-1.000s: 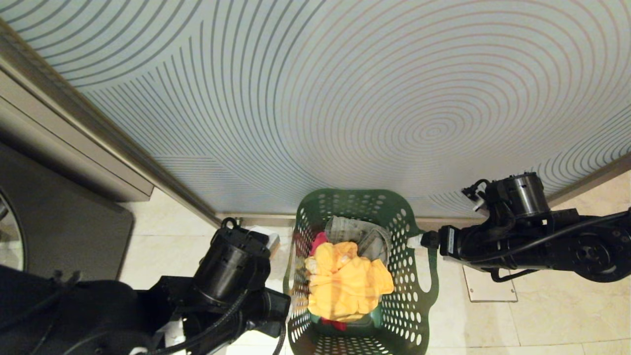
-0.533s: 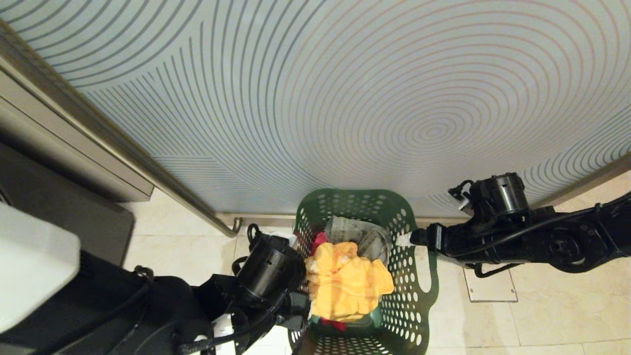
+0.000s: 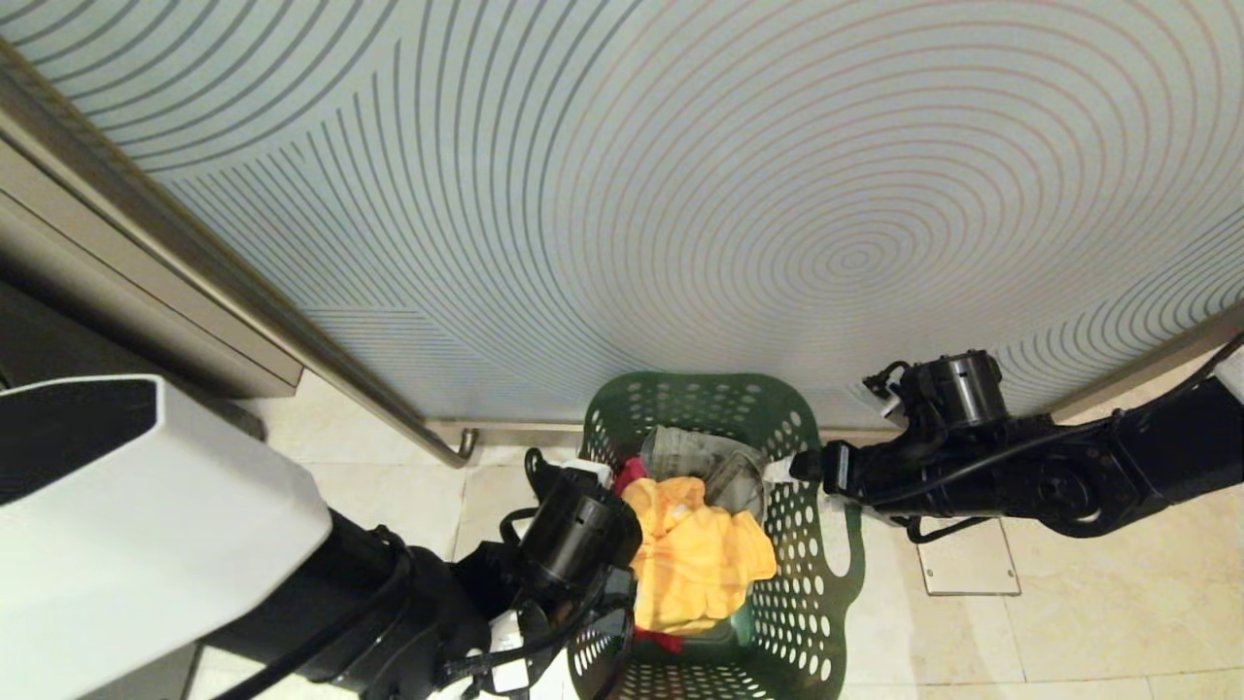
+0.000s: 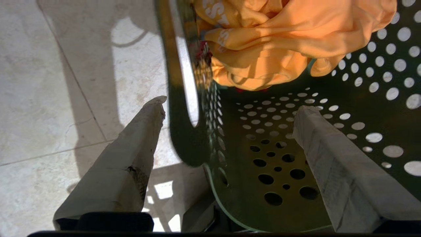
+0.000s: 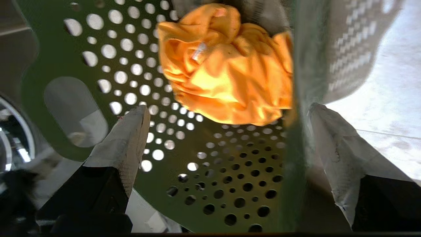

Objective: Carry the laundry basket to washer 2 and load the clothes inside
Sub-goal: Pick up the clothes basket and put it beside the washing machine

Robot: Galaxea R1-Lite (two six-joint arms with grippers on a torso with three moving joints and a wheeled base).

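The dark green laundry basket (image 3: 812, 593) stands on the tiled floor against the patterned wall. In it lie the clothes: a yellow garment (image 3: 695, 559) on top, a grey denim piece (image 3: 695, 455) behind it and a pink-red garment (image 3: 632, 473). My left gripper (image 4: 232, 104) is open astride the basket's left rim (image 4: 184, 131), with one finger (image 4: 131, 154) outside and the other (image 4: 332, 158) inside. My right gripper (image 5: 227, 107) is open astride the right rim (image 5: 297, 138), one finger on each side. Washer 2 is out of view.
A wall panel with curved lines (image 3: 680, 194) rises right behind the basket, and a metal rail (image 3: 457, 449) ends to its left. A metal floor plate (image 3: 967, 569) lies right of the basket. My left arm's white cover (image 3: 146, 506) blocks the near left. A chrome ring (image 5: 8, 138) shows beyond the basket.
Both arms have closed in on the basket. The left gripper moved right and came over the left rim. The right gripper moved left onto the right rim. The basket has not moved.
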